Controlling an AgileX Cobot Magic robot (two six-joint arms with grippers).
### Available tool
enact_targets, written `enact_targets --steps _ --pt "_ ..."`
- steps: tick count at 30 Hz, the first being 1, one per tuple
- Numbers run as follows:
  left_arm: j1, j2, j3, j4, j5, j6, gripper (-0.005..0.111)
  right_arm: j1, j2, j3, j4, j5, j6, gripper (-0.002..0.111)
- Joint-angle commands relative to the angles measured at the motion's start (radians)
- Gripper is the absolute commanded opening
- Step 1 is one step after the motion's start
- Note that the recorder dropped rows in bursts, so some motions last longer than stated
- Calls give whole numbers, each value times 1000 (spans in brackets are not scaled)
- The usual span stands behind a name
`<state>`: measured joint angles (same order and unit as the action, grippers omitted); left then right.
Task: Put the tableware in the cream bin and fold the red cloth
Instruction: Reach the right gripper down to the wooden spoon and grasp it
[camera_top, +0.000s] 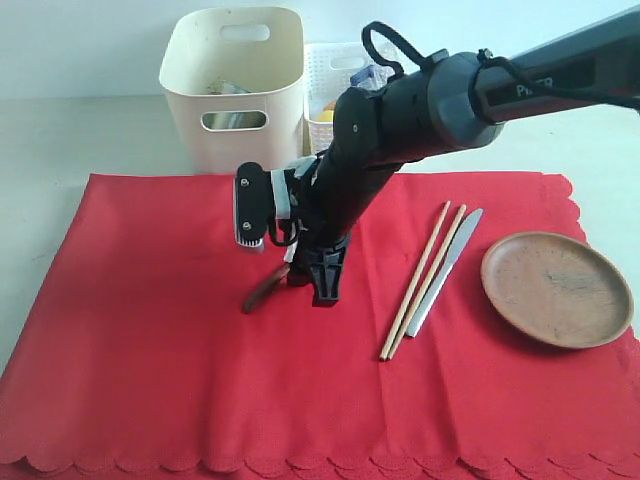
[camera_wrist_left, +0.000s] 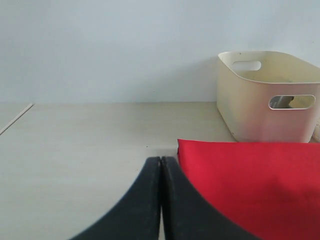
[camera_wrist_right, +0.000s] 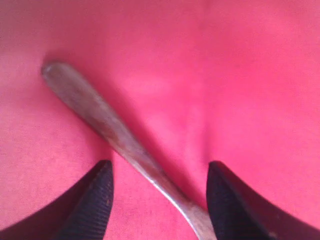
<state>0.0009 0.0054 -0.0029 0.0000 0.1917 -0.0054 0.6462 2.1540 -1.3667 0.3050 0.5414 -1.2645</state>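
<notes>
Right wrist view shows you the right gripper spread wide, straddling the wooden spoon, whose handle runs diagonally between its fingers.

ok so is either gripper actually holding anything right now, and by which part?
Nothing is held. The right gripper is open, straddling the wooden spoon handle on the red cloth without closing. The left gripper is shut and empty.

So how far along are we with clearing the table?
Some tableware already sits in the cream bin. The right gripper is open around the wooden spoon, not yet gripping. Chopsticks, knife and wooden plate remain on the unfolded red cloth.
</notes>
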Motion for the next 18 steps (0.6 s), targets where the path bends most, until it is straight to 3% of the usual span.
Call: enact_targets --steps 1,6,14,18 --pt "2 -5 3 0 -4 -6 2 0 23 2 -155 14 132 54" --pt "2 -5 3 0 -4 -6 2 0 24 2 -191 28 147 51" --pt "2 -5 3 0 -4 -6 2 4 20 2 -181 30 147 4" --pt "2 -5 3 0 -4 -6 2 21 -6 2 -181 36 147 0"
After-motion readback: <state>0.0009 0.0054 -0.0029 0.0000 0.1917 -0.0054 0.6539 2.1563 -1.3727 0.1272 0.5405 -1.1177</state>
